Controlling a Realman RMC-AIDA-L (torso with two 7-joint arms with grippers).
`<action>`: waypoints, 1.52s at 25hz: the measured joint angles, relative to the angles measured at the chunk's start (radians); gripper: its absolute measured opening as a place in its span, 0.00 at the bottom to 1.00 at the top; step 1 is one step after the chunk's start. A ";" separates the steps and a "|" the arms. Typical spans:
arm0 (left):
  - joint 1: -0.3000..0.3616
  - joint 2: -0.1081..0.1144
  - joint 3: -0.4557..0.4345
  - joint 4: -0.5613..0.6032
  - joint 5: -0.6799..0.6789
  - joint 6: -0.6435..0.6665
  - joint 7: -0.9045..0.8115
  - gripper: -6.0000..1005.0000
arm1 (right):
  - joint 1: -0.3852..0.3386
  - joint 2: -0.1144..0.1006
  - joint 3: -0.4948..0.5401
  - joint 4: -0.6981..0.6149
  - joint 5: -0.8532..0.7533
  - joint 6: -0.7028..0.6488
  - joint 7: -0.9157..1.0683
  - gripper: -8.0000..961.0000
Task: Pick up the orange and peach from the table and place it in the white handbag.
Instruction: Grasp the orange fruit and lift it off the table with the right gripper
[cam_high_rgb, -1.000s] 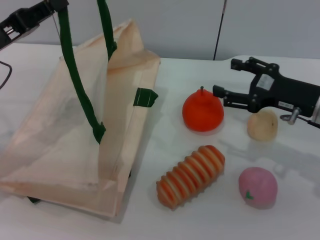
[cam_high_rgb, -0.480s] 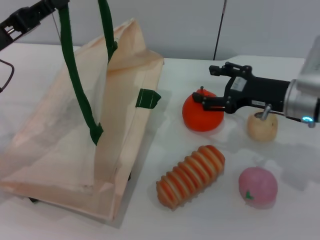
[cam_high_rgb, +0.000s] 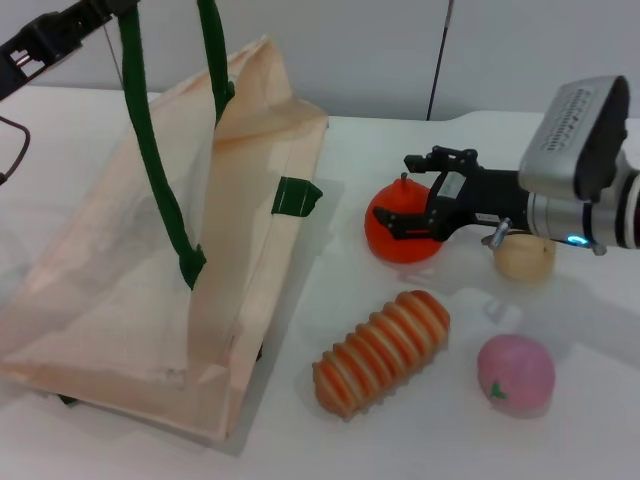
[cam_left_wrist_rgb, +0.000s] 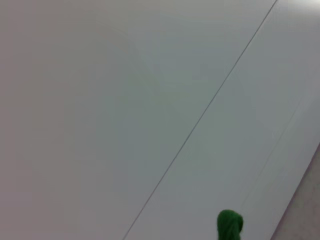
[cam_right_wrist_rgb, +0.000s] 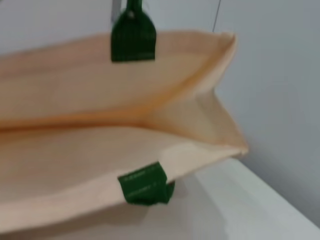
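Fingers of the right gripper (cam_high_rgb: 412, 192) are spreading open around the orange (cam_high_rgb: 401, 224) at centre right, having advanced from the right edge; grasping looks imminent. Upper left, the left gripper (cam_high_rgb: 45, 42), fingers unclear, is holding up the dark green handbag (cam_high_rgb: 110, 300) handle; the peach (cam_high_rgb: 515, 374) is waiting lower right.

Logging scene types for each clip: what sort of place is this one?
Probably a lab or test bench, not a home: a bare white table against plain grey wall panels, with toy fruit such as the orange laid out beside a cloth handbag.
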 joint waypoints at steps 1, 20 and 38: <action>0.000 0.000 0.000 0.000 -0.001 0.000 0.000 0.13 | 0.004 0.000 -0.003 0.005 -0.002 0.013 0.002 0.92; 0.001 0.000 0.000 0.000 -0.008 0.010 0.001 0.12 | 0.028 0.002 -0.038 0.040 -0.076 0.117 0.067 0.89; 0.004 0.000 0.000 0.000 -0.008 0.013 0.003 0.13 | 0.029 0.001 -0.071 0.040 -0.077 0.119 0.081 0.54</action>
